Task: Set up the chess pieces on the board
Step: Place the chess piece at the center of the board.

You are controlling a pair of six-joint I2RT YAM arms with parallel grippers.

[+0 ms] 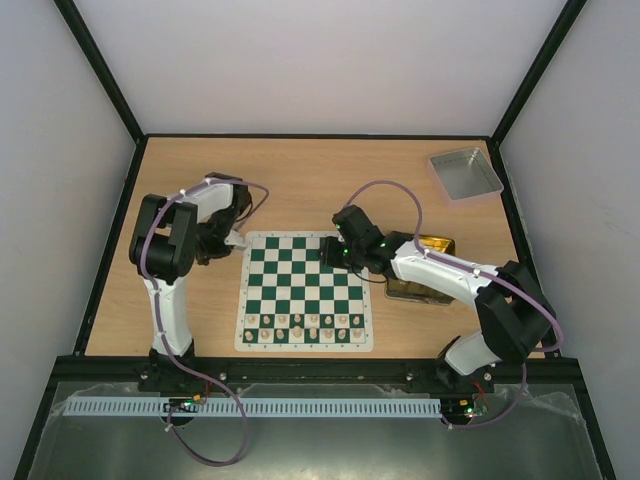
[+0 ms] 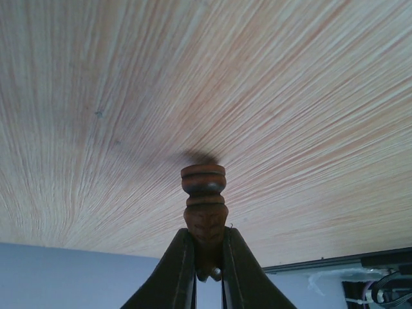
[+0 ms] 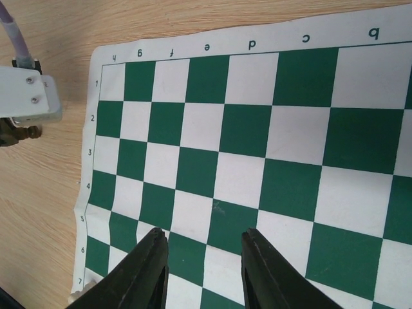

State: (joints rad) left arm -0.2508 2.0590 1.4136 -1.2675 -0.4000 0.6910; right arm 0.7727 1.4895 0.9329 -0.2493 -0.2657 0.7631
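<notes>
A: Progress?
B: About half done. Only pale pieces stand on the board, in the near rows. My left fingers pinch one dark piece above the surface, off the board's far-left corner. My right fingers gape empty over the squares.
A: Hidden?
B: The gold tin is mostly behind my right arm. I can't see other dark pieces.

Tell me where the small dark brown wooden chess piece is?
In the left wrist view the chess piece is pinched in the left gripper, over the wooden table left of the green and white chessboard mat, near its far corner.
</notes>
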